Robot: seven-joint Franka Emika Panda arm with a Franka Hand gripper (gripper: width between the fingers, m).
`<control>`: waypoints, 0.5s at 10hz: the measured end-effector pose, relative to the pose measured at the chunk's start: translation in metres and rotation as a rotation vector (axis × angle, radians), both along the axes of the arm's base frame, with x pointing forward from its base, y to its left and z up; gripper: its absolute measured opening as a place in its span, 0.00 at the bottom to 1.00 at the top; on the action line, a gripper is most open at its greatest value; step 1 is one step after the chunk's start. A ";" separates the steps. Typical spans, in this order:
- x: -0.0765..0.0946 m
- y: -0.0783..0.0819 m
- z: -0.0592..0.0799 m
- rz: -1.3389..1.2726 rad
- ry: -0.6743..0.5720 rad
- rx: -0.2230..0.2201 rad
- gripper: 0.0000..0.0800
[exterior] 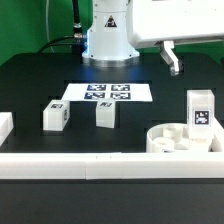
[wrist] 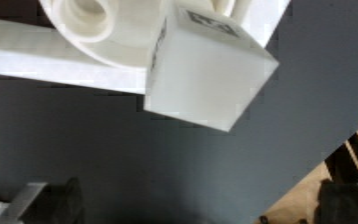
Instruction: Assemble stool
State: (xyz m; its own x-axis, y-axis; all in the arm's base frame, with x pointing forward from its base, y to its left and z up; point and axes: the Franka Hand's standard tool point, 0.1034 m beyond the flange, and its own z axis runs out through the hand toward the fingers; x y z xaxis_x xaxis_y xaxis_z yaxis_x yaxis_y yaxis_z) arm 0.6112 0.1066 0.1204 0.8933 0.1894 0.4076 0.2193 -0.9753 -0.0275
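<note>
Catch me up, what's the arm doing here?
Stool assembly, partway through. The tool hangs open and empty, touching no part. One leg stands upright at the round seat, which sits by the white rail. Whether that leg is in a socket is unclear. Two more legs lie loose near the marker board.
</note>
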 end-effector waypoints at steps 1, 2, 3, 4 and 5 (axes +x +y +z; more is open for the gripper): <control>0.010 -0.001 -0.005 0.010 0.079 -0.007 0.81; 0.017 0.000 -0.006 0.013 0.128 -0.006 0.81; 0.013 0.003 -0.006 0.019 0.174 -0.008 0.81; 0.008 0.005 -0.007 0.028 0.256 -0.011 0.81; 0.010 0.007 -0.006 0.032 0.287 -0.011 0.81</control>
State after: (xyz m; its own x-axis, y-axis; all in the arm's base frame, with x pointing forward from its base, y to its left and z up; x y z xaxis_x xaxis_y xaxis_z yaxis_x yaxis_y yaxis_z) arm 0.6210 0.1132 0.1148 0.9653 0.2225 0.1365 0.2349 -0.9685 -0.0822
